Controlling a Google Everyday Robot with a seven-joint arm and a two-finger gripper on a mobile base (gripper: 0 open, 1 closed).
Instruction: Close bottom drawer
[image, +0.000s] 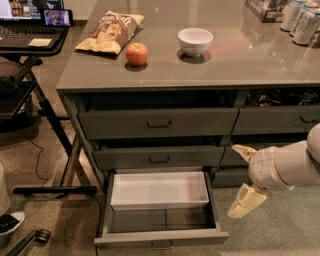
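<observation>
The bottom drawer (160, 237) of the grey cabinet stands pulled far out at the lower middle. Its slim front panel is nearest the camera, with a small dark pull handle (162, 246) at the picture's bottom edge. A white rectangular tray (159, 190) lies inside at the back. My gripper (240, 179) is at the right of the drawer, apart from it, fingers spread wide and empty: one finger (243, 151) points up-left, the other (245, 202) hangs lower, near the drawer's right front corner.
Two taller closed drawers (158, 123) sit above. On the countertop (240, 65) are an apple (137, 53), a chip bag (111, 32), a white bowl (195, 40) and cans (302, 22). A laptop stand (30, 45) with legs and cables is at the left.
</observation>
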